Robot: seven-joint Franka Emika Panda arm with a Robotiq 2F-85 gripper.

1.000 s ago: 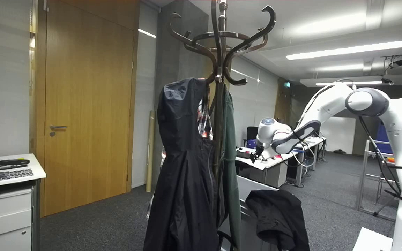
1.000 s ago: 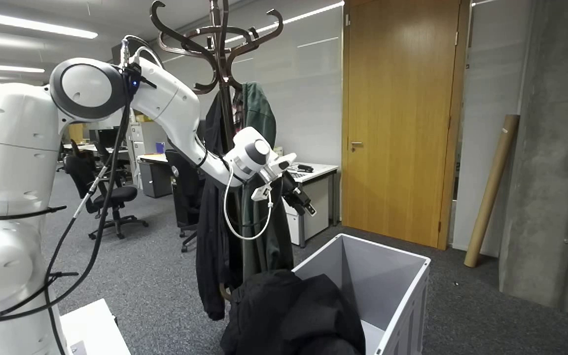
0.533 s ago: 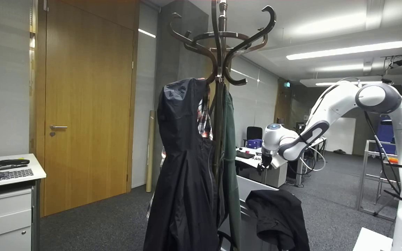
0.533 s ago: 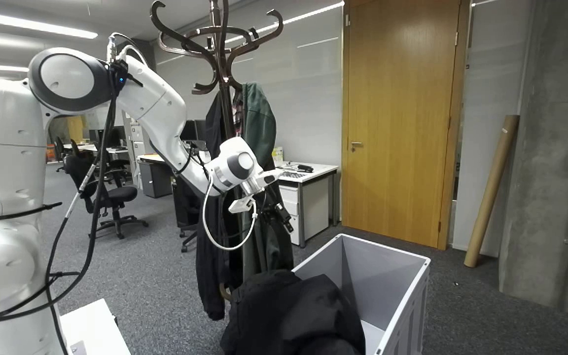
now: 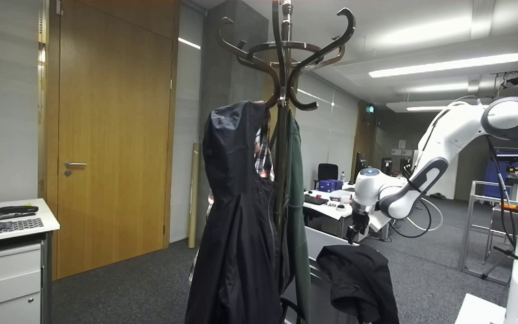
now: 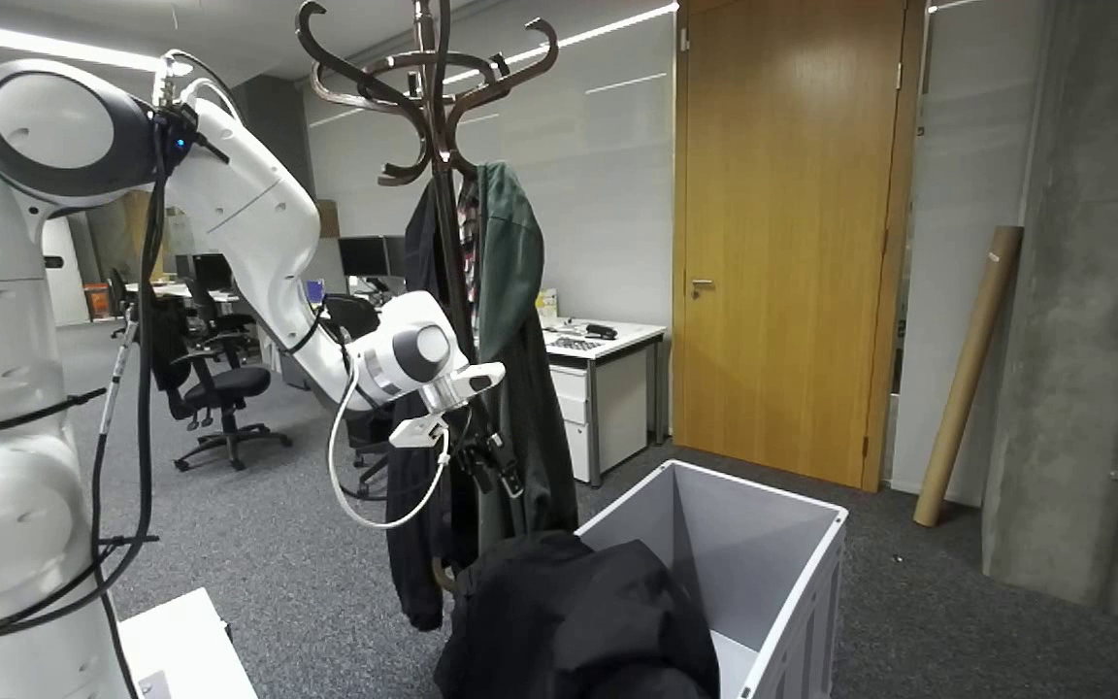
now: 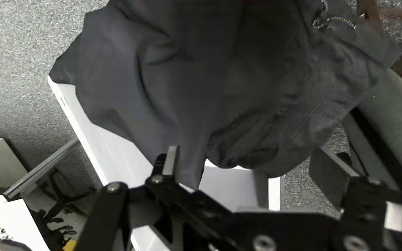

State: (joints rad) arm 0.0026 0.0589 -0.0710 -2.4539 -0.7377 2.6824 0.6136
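My gripper [image 5: 352, 235] is open and empty, above a black garment [image 5: 358, 279]. In an exterior view the gripper [image 6: 501, 476] hangs beside the coat stand, above the garment [image 6: 588, 621], which drapes over the near end of a grey crate [image 6: 753, 544]. In the wrist view the gripper's fingers [image 7: 253, 167] stand wide apart, with the garment [image 7: 187, 87] below and beyond them. A zipper or cord shows on the garment at the upper right. The crate's pale rim [image 7: 82, 132] shows under the cloth. Contact between fingers and cloth is not visible.
A dark wooden coat stand [image 5: 281, 157] holds a black hooded jacket [image 5: 236, 202], a plaid shirt [image 5: 263, 153] and a green garment [image 6: 510, 262], close to the arm. A white desk [image 6: 617, 340], a wooden door [image 6: 782, 243] and a cardboard tube [image 6: 967, 379] stand behind.
The arm has drawn back toward its base and the gripper has lowered, coming nearer the black garment. The garments, crate and coat stand have not visibly moved.
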